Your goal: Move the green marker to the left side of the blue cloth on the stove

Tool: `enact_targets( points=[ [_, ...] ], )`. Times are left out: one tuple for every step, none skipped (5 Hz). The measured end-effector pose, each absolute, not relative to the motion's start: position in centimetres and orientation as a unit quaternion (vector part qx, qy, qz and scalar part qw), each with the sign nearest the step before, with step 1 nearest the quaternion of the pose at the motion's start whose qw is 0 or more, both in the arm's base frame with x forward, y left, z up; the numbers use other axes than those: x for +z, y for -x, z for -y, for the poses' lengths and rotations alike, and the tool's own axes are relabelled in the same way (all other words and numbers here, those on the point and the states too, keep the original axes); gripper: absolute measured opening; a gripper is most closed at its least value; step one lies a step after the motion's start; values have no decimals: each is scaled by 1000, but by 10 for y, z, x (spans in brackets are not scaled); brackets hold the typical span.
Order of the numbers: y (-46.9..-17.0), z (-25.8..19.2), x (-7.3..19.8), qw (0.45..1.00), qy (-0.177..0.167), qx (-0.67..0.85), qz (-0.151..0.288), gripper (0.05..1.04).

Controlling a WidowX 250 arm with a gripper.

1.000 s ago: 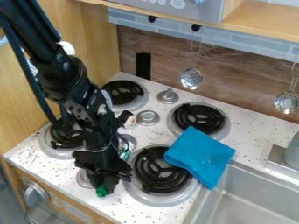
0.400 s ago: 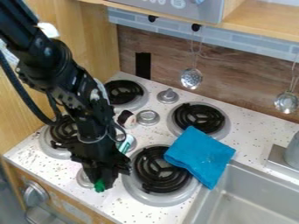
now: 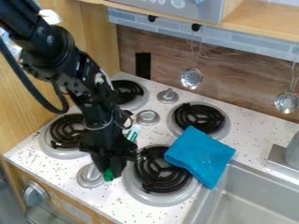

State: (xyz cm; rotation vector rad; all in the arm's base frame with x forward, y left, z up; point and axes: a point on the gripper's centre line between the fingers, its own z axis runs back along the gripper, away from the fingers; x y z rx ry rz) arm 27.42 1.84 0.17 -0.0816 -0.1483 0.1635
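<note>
Hanging over the near side of the stove top [image 3: 35,154], the claw [image 3: 110,172] is pinched on a small green thing [image 3: 108,176].
Left of the claw, a black coil burner [image 3: 63,132] is partly covered by the arm, and a silver knob [image 3: 89,175] is placed just beside the fingertips; beyond the claw, a white-and-green tube [image 3: 133,133] is half hidden by the arm; whether it is joined to the green thing cannot be told; just right of the claw, another coil burner [image 3: 154,181] is overlapped by a folded blue cloth [image 3: 200,154]; farther right, a grey sink [image 3: 248,192] is set into the counter.
</note>
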Motion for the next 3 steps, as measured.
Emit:
enact_targets(
  points=[
    [-288, 3, 0, 994, 54, 75, 64, 347],
    [-301, 24, 2, 994, 59, 73, 62, 347],
    [-274, 12, 23, 995, 70, 51, 52, 347]
  ],
)
